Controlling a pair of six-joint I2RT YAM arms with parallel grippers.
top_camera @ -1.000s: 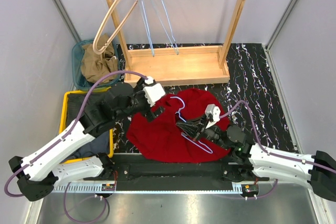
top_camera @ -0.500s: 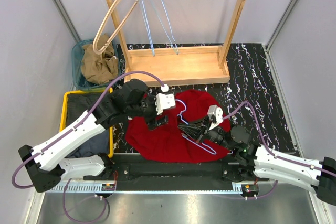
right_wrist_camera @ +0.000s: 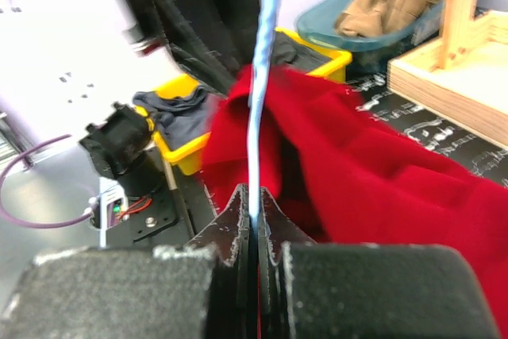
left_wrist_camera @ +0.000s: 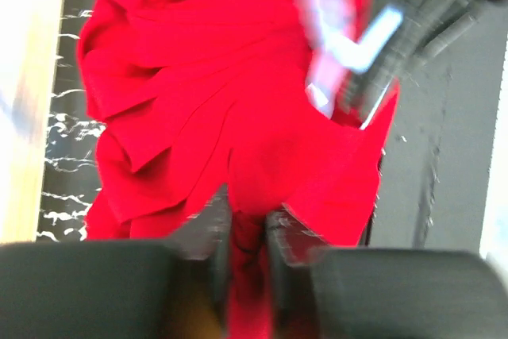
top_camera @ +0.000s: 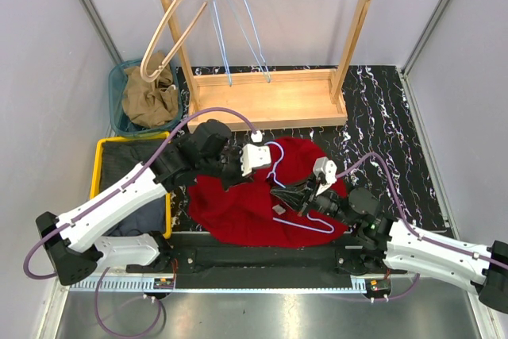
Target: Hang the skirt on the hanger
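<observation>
The red skirt (top_camera: 238,208) lies crumpled on the black marbled mat in front of both arms. A pale blue wire hanger (top_camera: 275,166) rests across it, hook toward the rack. My left gripper (top_camera: 240,178) is over the skirt's upper left part. In the left wrist view it (left_wrist_camera: 248,232) is shut on a raised fold of the skirt (left_wrist_camera: 182,101), with the hanger (left_wrist_camera: 337,45) blurred beyond. My right gripper (top_camera: 295,196) is shut on the hanger's wire. In the right wrist view the wire (right_wrist_camera: 260,77) rises straight from between its jaws (right_wrist_camera: 255,204), and the skirt (right_wrist_camera: 381,164) lies behind.
A wooden rack (top_camera: 270,101) stands at the back, with a wooden hanger (top_camera: 171,29) and wire hangers (top_camera: 238,29) on its rail. A teal bin (top_camera: 117,85) with tan cloth is at the back left. A yellow bin (top_camera: 99,172) with dark clothes sits left of the skirt.
My left gripper has swung right over the skirt and closed on a fold of it. The right gripper has kept its hold on the hanger and shifted only slightly.
</observation>
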